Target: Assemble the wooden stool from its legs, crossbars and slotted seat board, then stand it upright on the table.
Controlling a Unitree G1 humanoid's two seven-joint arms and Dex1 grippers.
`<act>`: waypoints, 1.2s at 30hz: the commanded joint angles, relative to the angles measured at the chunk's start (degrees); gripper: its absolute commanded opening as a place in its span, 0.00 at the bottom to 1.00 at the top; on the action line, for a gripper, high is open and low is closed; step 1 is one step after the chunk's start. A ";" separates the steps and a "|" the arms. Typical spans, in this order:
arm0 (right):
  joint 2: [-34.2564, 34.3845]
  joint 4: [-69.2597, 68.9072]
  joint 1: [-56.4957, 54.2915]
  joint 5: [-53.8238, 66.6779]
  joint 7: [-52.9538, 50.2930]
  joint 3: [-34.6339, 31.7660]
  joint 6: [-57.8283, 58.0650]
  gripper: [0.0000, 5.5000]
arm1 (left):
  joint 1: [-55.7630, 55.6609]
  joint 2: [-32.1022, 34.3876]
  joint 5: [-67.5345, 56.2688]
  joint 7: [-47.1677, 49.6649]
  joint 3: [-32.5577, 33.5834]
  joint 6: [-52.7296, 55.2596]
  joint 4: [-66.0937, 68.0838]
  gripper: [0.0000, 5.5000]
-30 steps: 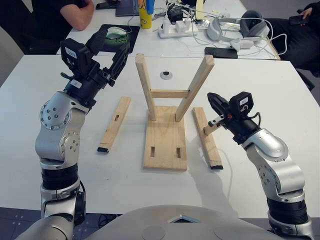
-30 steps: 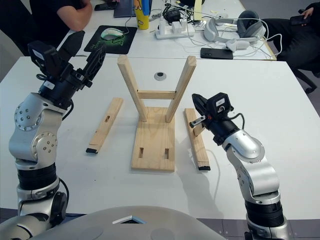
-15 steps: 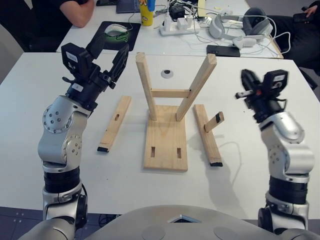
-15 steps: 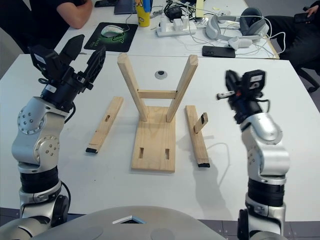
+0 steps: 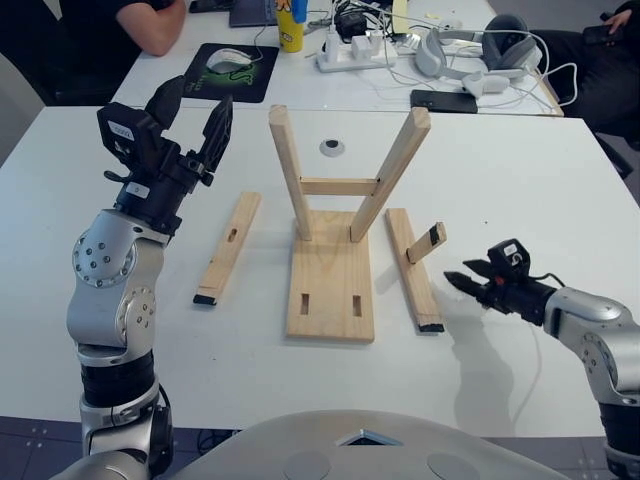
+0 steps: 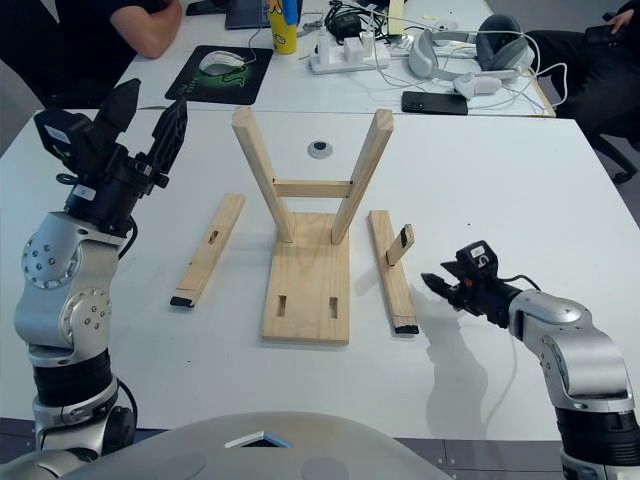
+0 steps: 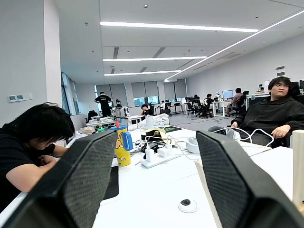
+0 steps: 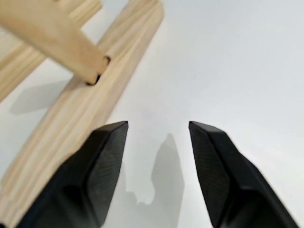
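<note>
Stool (image 5: pixel 340 187), half built, sits at the middle of the table (image 5: pixel 520 180): pale bare-wood seat board (image 5: pixel 330 295) flat with slots up to receive square legs, one braced pair (image 5: pixel 290 170) standing in the far slots. Right gripper (image 5: pixel 456 282), jaws spread, sits low beside a loose leg (image 5: pixel 413 268), apparently to take it; left gripper (image 5: pixel 198 100) hangs raised, jaws wide.

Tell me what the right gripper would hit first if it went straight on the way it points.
Most likely the loose leg lying right of the seat board, just below its crossbar stub. The right gripper looks low, but its height is unclear.
</note>
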 commanded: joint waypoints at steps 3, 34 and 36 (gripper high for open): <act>-0.41 -4.26 -3.02 3.70 0.11 0.88 8.00 0.60 | 1.45 0.08 0.22 0.63 0.33 0.18 -1.48 0.56; 10.90 -7.08 0.25 -5.53 -18.49 10.18 14.19 0.47 | -9.66 3.02 -1.54 -5.88 -1.22 0.90 7.12 0.56; 10.02 -5.36 -0.31 -7.15 -18.53 10.83 11.71 0.42 | -9.84 2.94 -1.42 -5.79 -1.05 0.45 7.43 0.56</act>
